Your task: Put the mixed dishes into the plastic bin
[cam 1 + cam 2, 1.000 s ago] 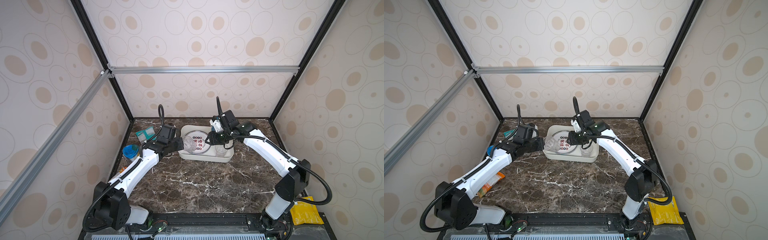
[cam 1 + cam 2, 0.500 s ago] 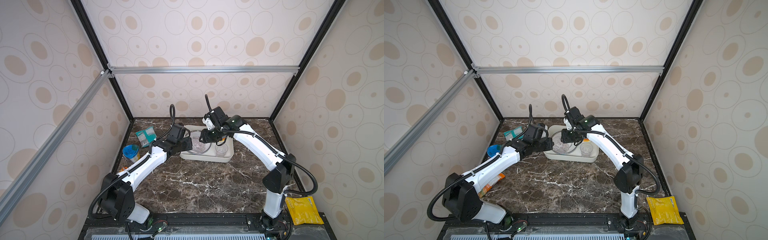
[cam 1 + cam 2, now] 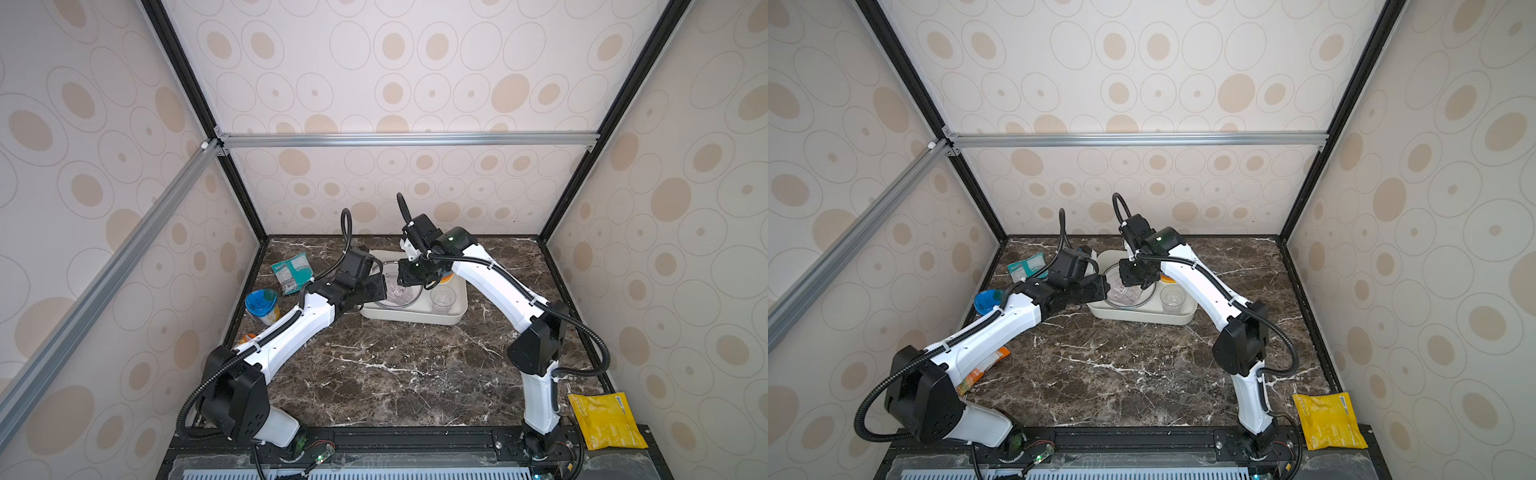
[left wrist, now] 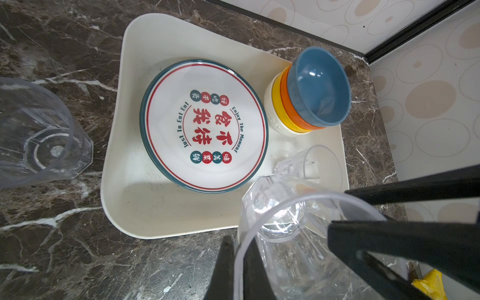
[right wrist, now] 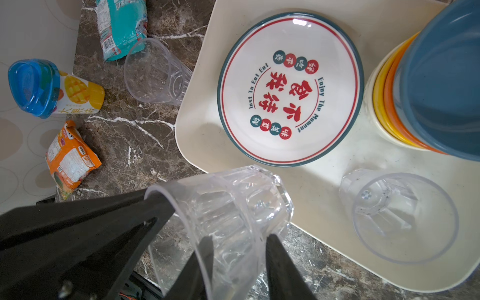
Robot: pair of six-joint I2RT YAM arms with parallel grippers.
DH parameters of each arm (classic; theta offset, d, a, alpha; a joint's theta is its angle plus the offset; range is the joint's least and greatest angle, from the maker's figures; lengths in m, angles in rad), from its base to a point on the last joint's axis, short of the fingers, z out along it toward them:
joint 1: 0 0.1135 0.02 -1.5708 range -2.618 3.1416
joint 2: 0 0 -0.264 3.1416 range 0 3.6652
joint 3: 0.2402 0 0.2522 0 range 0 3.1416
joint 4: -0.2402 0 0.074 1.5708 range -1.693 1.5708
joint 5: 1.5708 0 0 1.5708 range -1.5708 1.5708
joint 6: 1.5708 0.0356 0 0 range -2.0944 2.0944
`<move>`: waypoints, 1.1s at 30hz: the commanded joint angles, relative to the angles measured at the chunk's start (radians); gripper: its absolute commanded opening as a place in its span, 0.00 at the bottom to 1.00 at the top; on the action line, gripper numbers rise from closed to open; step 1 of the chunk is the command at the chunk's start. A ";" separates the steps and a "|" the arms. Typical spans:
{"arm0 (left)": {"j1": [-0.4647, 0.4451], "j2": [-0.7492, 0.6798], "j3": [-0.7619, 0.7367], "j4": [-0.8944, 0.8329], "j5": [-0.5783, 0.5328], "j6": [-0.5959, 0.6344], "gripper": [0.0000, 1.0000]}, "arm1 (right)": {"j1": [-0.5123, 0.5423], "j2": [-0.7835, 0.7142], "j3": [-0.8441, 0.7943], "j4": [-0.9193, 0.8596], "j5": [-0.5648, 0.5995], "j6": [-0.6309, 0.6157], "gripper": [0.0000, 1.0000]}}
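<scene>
One clear cup (image 5: 228, 205) is found held aloft and tilted at the edge of the plastic bin (image 4: 140, 202), partly over the marble table (image 4: 65, 246), and is shared between both arms. Its rim is pinched by the left gripper (image 5: 163, 206), whose jaws are pressed together on the thin wall. The right gripper (image 4: 337, 210) is set astride the cup's wall at the rim with its jaws apart; whether they bear on the plastic cannot be told. Inside the bin are noted a white plate (image 4: 205, 124) with a dark rim, a nest of bowls (image 4: 311, 91) with the blue one uppermost, and an upright second cup (image 5: 400, 215). A third cup (image 5: 153, 72) is seen lying on the table just beside the bin and is not yet placed. The step in hand is judged to be a transfer of the held cup from left to right. It is advised that the right jaws be closed gently and squarely on the rim before the left jaws let go, since the wall is thin, smooth and liable to flex or slip; the cup is then best lowered base-first onto bare bin floor, clear of the standing cup and the plate
</scene>
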 commanded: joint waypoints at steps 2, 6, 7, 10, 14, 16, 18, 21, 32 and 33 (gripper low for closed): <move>-0.009 -0.009 0.052 0.048 -0.003 -0.022 0.00 | 0.009 0.025 0.030 -0.047 0.032 0.007 0.32; -0.012 -0.011 0.059 0.054 0.001 -0.026 0.00 | 0.009 0.031 0.034 -0.047 0.031 0.007 0.25; -0.012 -0.012 0.064 0.052 0.001 -0.029 0.00 | 0.010 0.033 0.035 -0.047 0.028 0.006 0.23; -0.013 -0.011 0.072 0.053 0.001 -0.030 0.00 | 0.009 0.034 0.040 -0.047 0.032 0.007 0.18; -0.015 -0.009 0.075 0.065 0.013 -0.035 0.00 | 0.011 0.032 0.039 -0.047 0.040 0.004 0.11; -0.014 -0.008 0.077 0.070 0.021 -0.042 0.00 | 0.010 0.031 0.040 -0.049 0.046 0.002 0.07; -0.015 -0.006 0.081 0.072 0.027 -0.047 0.01 | 0.009 0.030 0.038 -0.049 0.060 -0.002 0.03; -0.015 -0.011 0.090 0.079 0.028 -0.053 0.08 | 0.009 0.029 0.036 -0.052 0.075 -0.007 0.00; -0.015 -0.044 0.084 0.122 0.046 -0.082 0.34 | 0.003 -0.010 -0.019 -0.028 0.121 0.002 0.00; -0.015 -0.046 0.082 0.126 0.047 -0.084 0.36 | 0.000 -0.016 -0.027 -0.022 0.125 0.002 0.00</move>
